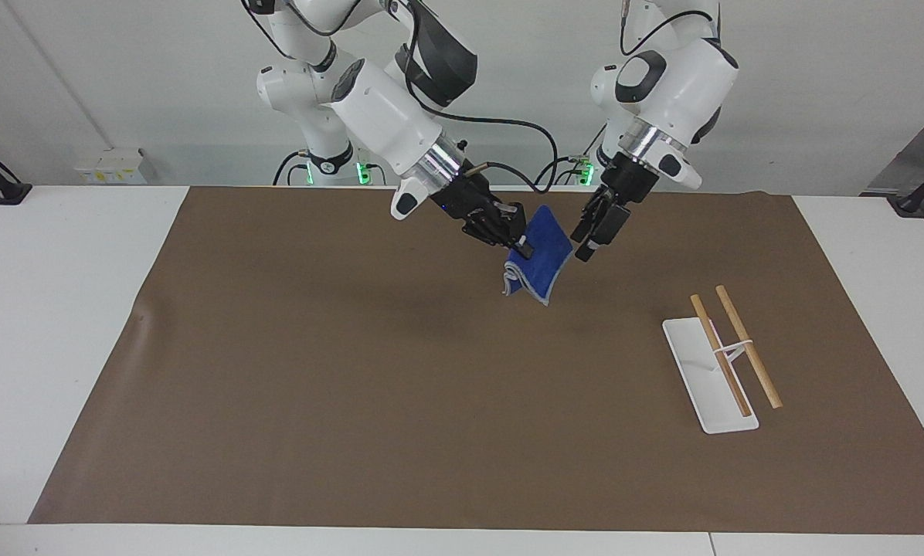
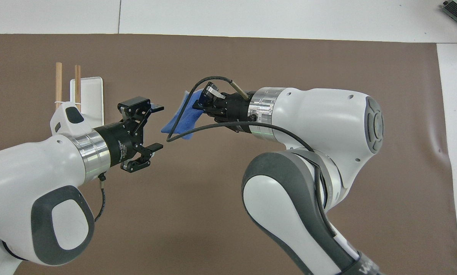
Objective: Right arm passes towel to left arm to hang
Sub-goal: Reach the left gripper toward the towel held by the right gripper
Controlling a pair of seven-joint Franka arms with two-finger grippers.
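Note:
The towel (image 1: 545,255) (image 2: 182,120) is a small royal-blue cloth with a pale grey edge. It hangs in the air above the brown mat, pinched at one edge by my right gripper (image 1: 518,245) (image 2: 205,100), which is shut on it. My left gripper (image 1: 589,241) (image 2: 158,127) is open and hovers just beside the towel's free edge, its fingers (image 2: 156,108) spread wide and apart from the cloth. Toward the left arm's end of the table stands the white rack (image 1: 694,371) (image 2: 93,93) with two wooden rods (image 1: 748,347) (image 2: 59,84).
A brown mat (image 1: 354,401) (image 2: 328,57) covers most of the white table (image 1: 45,309). A black cable (image 2: 192,130) loops from the right wrist above the towel. The left arm's forearm (image 2: 41,164) lies over the mat beside the rack.

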